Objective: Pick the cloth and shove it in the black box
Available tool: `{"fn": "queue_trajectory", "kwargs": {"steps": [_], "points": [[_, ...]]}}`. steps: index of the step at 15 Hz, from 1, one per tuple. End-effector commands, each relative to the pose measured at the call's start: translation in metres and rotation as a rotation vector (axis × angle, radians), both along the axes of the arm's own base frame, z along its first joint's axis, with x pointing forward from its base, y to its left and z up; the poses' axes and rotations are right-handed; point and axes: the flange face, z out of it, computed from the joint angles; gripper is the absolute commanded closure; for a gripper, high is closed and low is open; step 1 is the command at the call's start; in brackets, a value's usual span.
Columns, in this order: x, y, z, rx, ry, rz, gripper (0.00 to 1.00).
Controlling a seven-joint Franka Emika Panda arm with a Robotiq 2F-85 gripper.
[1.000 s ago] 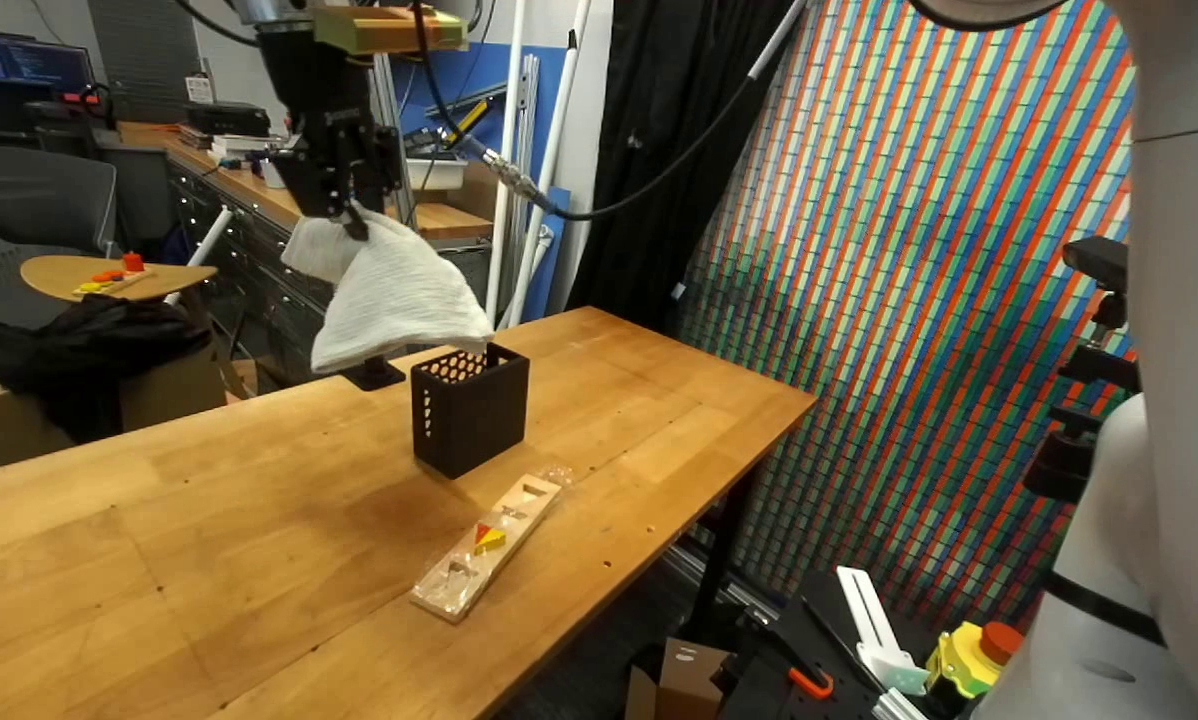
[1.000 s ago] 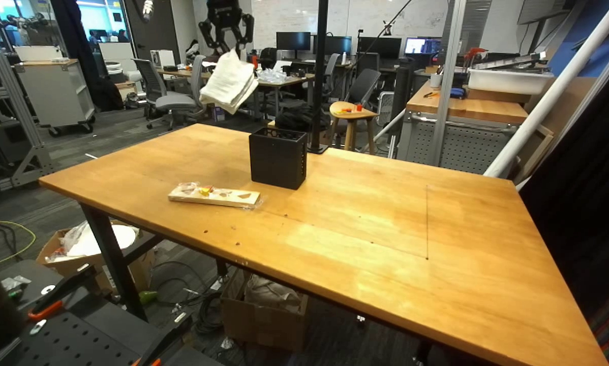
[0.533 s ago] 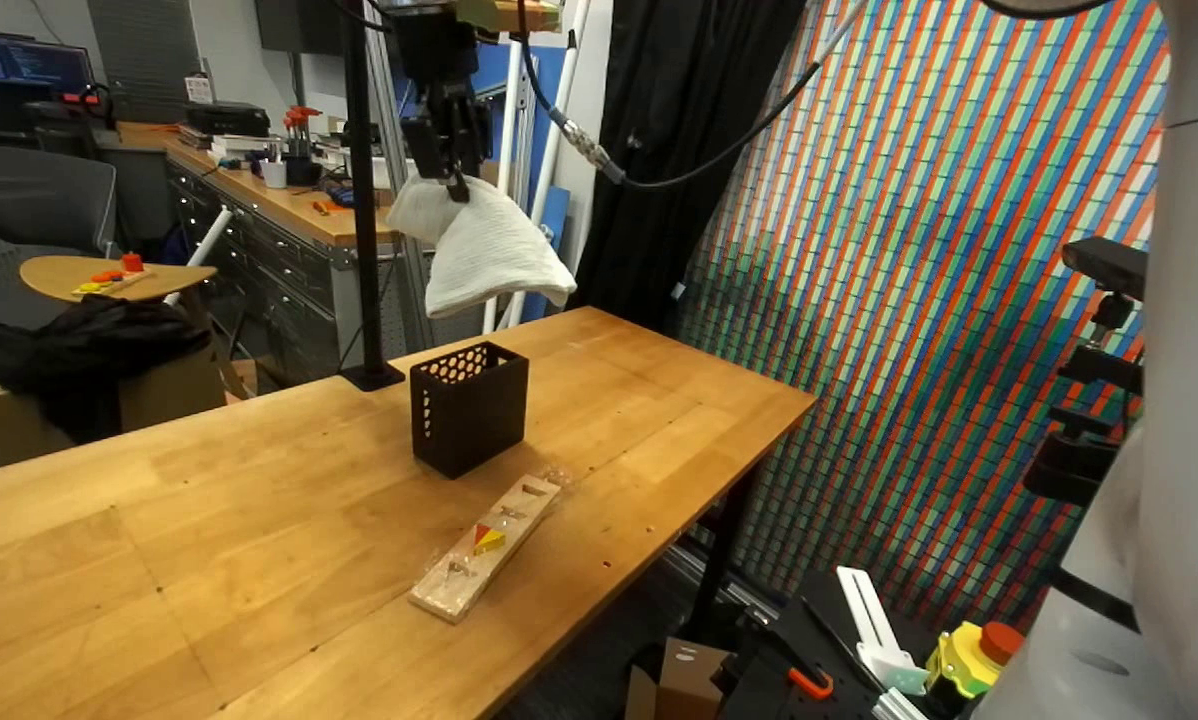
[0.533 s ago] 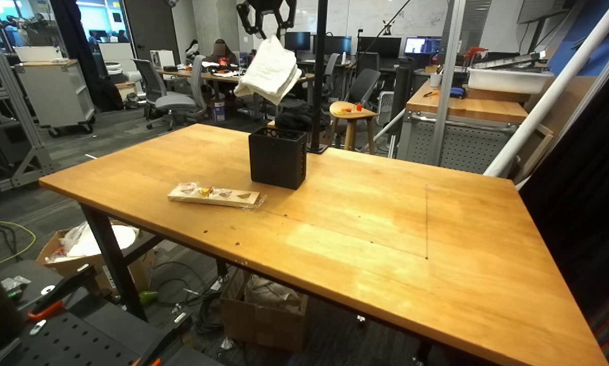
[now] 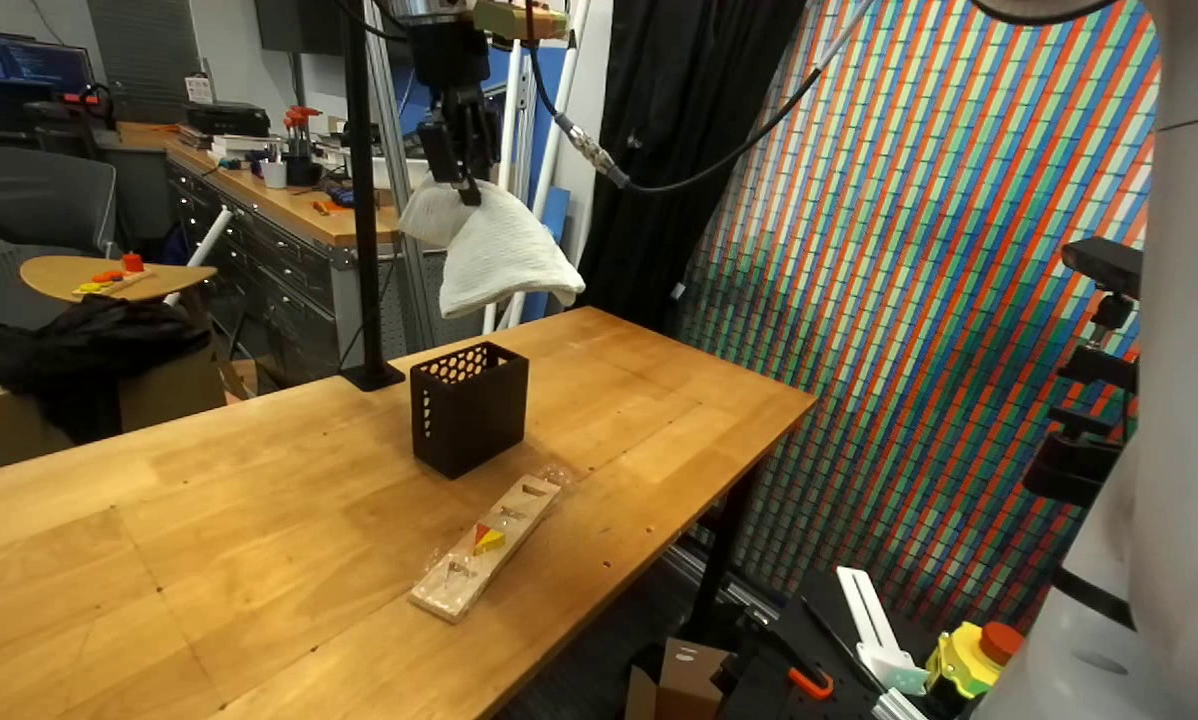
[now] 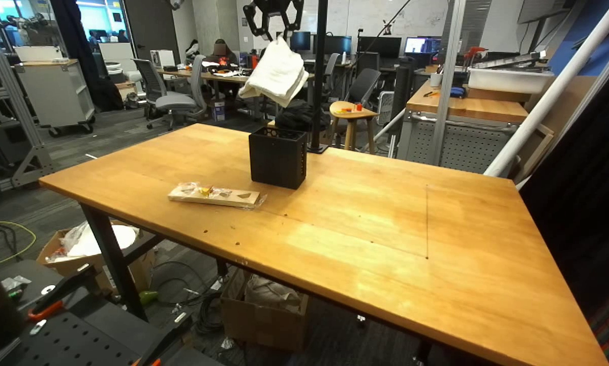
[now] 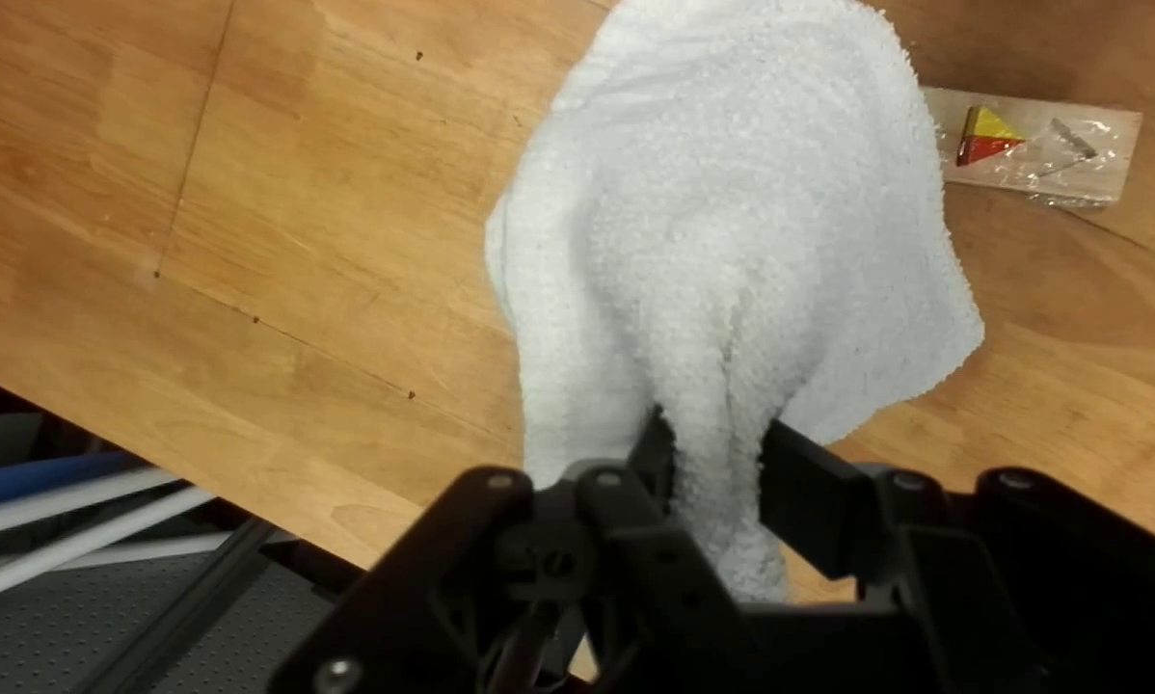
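Your gripper [image 7: 717, 472] is clamped on the white terry towel [image 7: 732, 202], which hangs flared, apart from the black perforated box [image 6: 276, 160]; that box stands upright on the wooden table [image 6: 462, 213], seemingly almost straight below, though the wrist view doesn't show it; a plastic-wrapped shape puzzle [image 5: 479, 555] lies near it; mind the slim black post [image 6: 319, 86] just beside it.
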Motion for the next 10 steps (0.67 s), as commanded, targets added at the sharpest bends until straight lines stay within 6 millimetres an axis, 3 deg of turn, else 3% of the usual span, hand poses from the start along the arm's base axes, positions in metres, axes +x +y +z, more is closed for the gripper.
{"fn": "queue_trajectory", "kwargs": {"steps": [1,10], "points": [[0.008,0.01,0.0,0.013,0.002,0.002,0.9],[0.027,-0.002,-0.046,0.073,0.007,-0.054,0.9]]}}
